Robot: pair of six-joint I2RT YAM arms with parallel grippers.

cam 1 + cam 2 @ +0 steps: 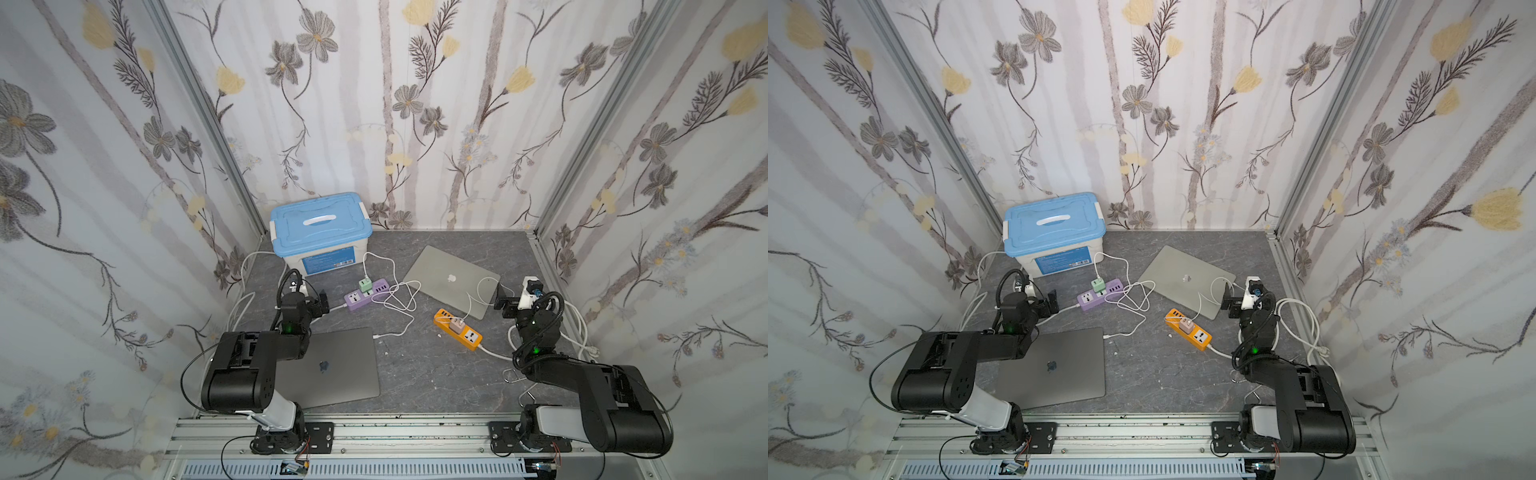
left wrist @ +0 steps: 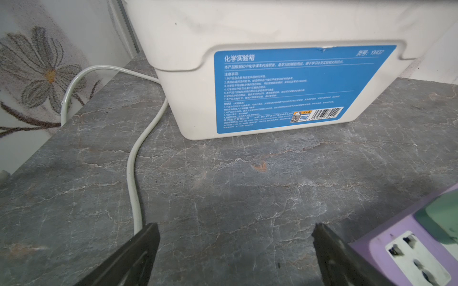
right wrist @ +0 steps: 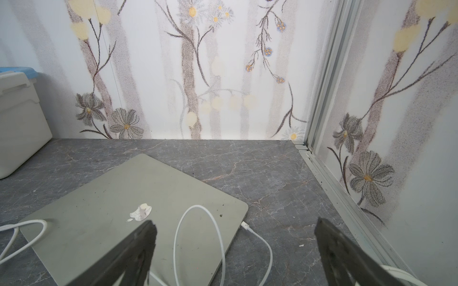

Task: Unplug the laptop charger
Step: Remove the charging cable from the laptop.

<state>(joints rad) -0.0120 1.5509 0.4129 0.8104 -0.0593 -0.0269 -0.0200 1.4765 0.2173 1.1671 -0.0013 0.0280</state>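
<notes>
Right wrist view shows our right tool (image 3: 235, 224) wide open and empty near the corner of the silver laptop (image 3: 111, 198), where the white charger plug (image 3: 245, 224) sits in its edge. Our left tool (image 2: 236, 226), also open and empty, is beside the purple power strip (image 2: 394, 229). We judge that pulling on the slack cable (image 3: 198, 206) instead of the plug could drag the laptop across the desk (image 3: 272, 173).

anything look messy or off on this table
Yes: a white cable loops across the silver laptop's lid, and more white cable lies in a loose tangle between the purple power strip and that laptop. The lid's logo looks worn and patchy.
</notes>
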